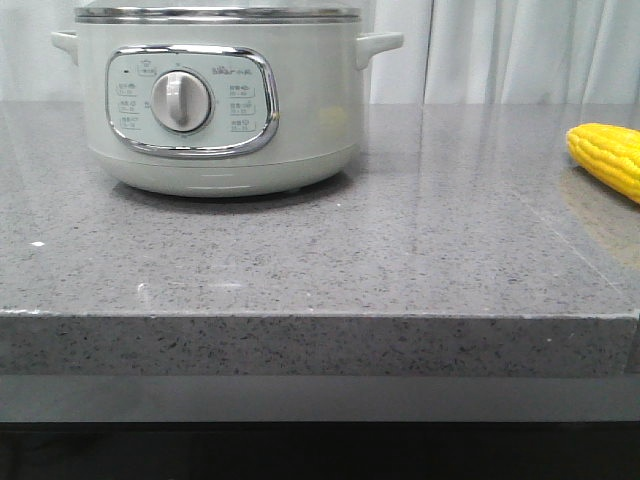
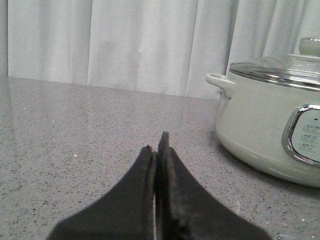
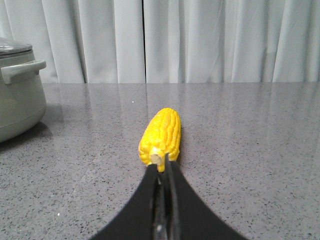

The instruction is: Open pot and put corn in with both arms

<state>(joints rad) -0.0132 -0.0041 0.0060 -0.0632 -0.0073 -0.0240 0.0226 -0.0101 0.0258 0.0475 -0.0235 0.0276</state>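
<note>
The pot (image 1: 215,150) stands at the back left of the counter with its dial facing me and its lid on. In the left wrist view the pot (image 2: 255,125) shows a glass lid with a pale knob (image 2: 310,45). My left gripper (image 2: 156,142) is shut and empty, low over the counter, off to the pot's side and apart from it. The corn (image 1: 608,158) lies on the counter at the far right. My right gripper (image 3: 161,167) is shut, its tips above the counter, short of the near end of the corn (image 3: 161,135). Neither gripper shows in the front view.
The grey speckled counter (image 1: 320,260) has a front edge (image 1: 320,315) close to the camera. A white curtain (image 1: 520,50) hangs behind it. In the right wrist view one pot handle (image 3: 22,70) juts out well away from the corn.
</note>
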